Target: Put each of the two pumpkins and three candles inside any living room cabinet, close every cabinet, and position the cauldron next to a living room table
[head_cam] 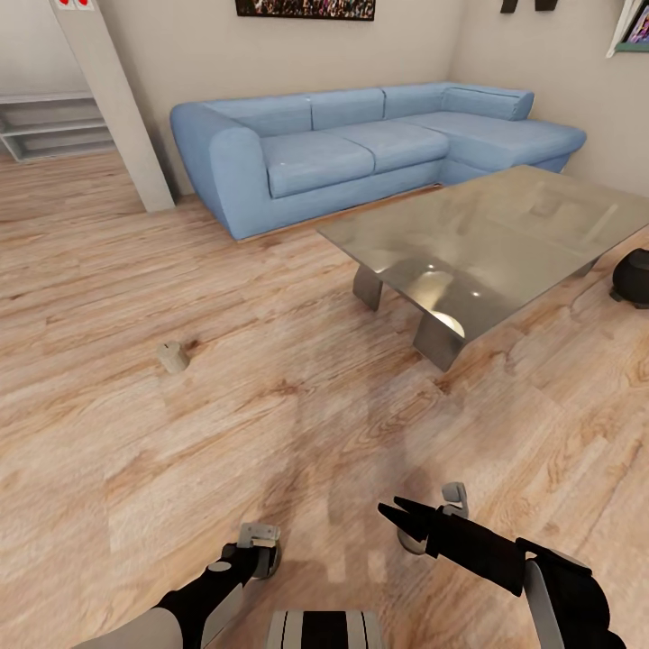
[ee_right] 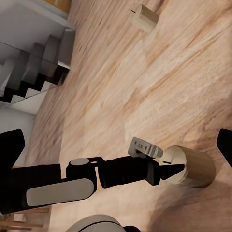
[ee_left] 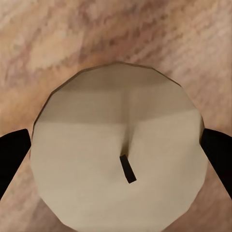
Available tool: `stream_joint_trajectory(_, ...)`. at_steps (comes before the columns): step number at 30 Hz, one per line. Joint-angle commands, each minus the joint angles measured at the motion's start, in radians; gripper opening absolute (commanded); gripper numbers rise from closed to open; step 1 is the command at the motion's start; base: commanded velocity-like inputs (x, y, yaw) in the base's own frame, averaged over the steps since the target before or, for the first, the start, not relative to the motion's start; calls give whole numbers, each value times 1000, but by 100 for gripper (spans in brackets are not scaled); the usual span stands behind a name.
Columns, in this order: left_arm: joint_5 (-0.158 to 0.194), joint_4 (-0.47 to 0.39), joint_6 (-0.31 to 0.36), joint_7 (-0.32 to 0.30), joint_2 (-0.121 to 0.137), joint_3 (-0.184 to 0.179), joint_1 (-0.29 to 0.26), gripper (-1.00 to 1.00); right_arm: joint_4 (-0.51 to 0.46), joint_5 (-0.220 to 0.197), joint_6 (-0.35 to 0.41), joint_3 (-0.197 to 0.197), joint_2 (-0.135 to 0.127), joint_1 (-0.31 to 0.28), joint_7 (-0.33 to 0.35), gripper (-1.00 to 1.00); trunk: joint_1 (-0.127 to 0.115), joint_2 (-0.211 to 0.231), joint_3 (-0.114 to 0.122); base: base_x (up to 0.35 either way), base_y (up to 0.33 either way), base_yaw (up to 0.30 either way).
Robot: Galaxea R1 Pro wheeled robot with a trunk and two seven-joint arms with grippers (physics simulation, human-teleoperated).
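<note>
I have the left gripper [ee_right: 166, 170] clamped on a short, squat pale beige wax candle with a tiny dark wick [ee_left: 121, 150]; in the left wrist view its round top sits squarely between the two black fingers [ee_left: 13, 154], one pressed to each side, with the wood-plank floor [head_cam: 297, 406] showing past it. From the right wrist view I judge the hold to be on the curved wall close to the wick end, with most of the body sticking out beyond the fingertips. I expect it to be light and stiff but smooth-sided, so it could roll or slip out of a shallow pinch; a grip across the middle of the cylinder would be safer than one near the rim. A second candle of the same kind [head_cam: 173, 356] lies on the floor to the far left, well apart from both arms and from the blue fabric corner sofa [head_cam: 361, 149]. The right gripper [head_cam: 403, 516] hangs low at near right with its dark fingers spread and holding nothing. In the head view my held candle is hard to make out behind the left wrist. A dark rounded object [head_cam: 634, 278] is cut off at the far right edge beside the glass-topped low table with metal legs [head_cam: 505, 234]; I cannot say it is the cauldron.
</note>
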Motion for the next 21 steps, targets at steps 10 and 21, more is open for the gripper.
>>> stream_joint_trajectory(10,10,0,0,6,0,-8,0,-100,0,-2,6,-2,1,-1,2,100,-4,2,34,0,0,0)
stream_joint_trajectory(21,12,-3,11,9,3,-7,-1,-100,6,3,7,-7,-6,-1,-6,100,-9,4,77,0,0,0)
